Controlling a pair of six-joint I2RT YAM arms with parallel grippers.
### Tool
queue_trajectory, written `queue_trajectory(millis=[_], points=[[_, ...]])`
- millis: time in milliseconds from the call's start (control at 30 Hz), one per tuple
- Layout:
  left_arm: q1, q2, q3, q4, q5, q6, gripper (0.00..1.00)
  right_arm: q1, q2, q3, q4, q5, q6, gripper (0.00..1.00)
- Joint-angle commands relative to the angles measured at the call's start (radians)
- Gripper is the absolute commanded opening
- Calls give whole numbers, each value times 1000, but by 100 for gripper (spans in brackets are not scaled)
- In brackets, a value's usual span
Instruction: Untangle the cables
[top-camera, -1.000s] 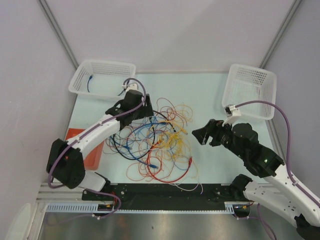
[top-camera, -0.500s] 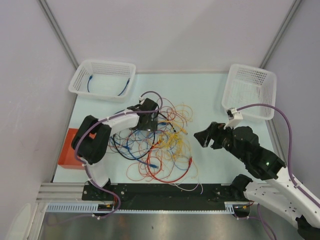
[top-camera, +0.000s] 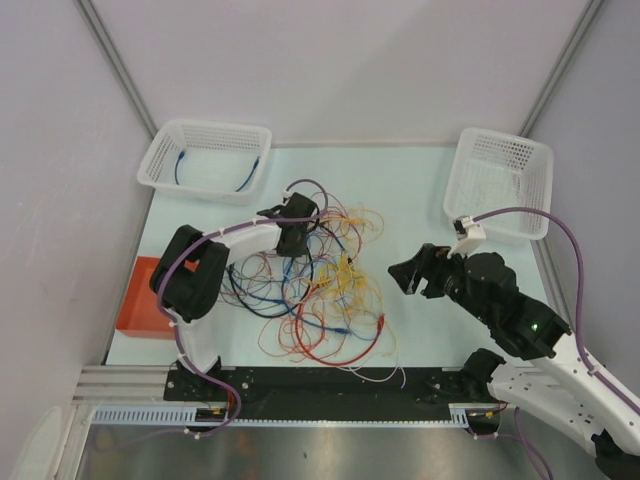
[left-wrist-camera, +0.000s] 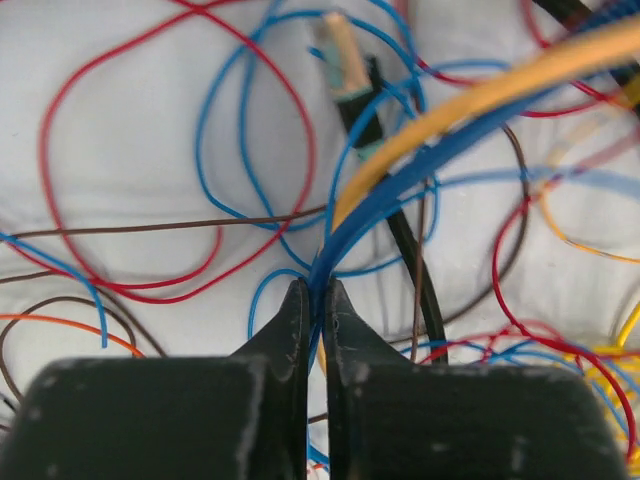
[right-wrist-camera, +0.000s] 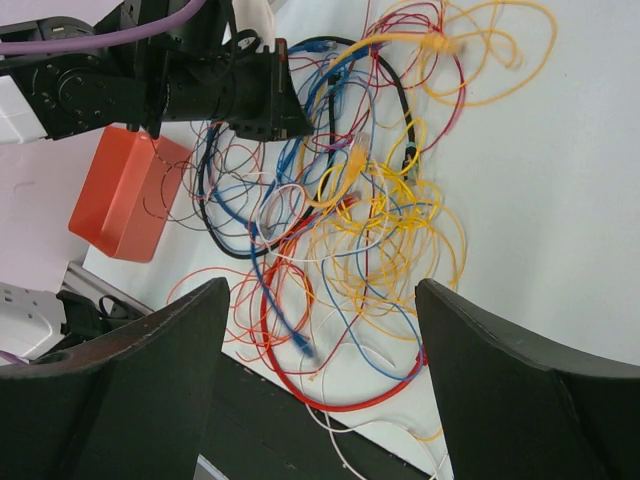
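1. Cables (top-camera: 320, 290) lie in a tangled heap mid-table (top-camera: 415, 190): red, blue, yellow, black.
2. Left pincer (left-wrist-camera: 312, 298) pinched tight on blue cable (left-wrist-camera: 400, 180) at heap's far edge.
3. Right pincer (right-wrist-camera: 320, 300) spread wide, beside heap.

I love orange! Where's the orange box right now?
In the top view, the orange box sits at the left edge of the table, just left of the left arm, with the cables farther right.

The cables (top-camera: 320, 287) have smooth, slightly glossy plastic sheaths. The upper-left basket (top-camera: 212, 152) and upper-right basket (top-camera: 497, 175) are white plastic mesh. The orange bin (top-camera: 140, 300) looks like smooth plastic (faint sheen). The left gripper (left-wrist-camera: 314, 295) is matt black, scuffed grey.
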Motion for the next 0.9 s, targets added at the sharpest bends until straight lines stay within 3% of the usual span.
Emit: queue_trajectory(millis=[0, 200, 333, 633, 867], points=[[-45, -32, 19, 43, 65, -32, 0, 4, -9, 0, 25, 14, 10, 80], [-94, -181, 54, 53, 80, -62, 0, 8, -30, 2, 31, 14, 19, 79], [-135, -278, 162, 29, 88, -58, 0, 8, -50, 8, 59, 13, 11, 79], [-229, -281, 455, -81, 99, -32, 0, 10, -73, 89, 77, 34, -72, 79], [-233, -316, 439, -111, 148, -55, 0, 11, -76, 106, 103, 16, -99, 78]])
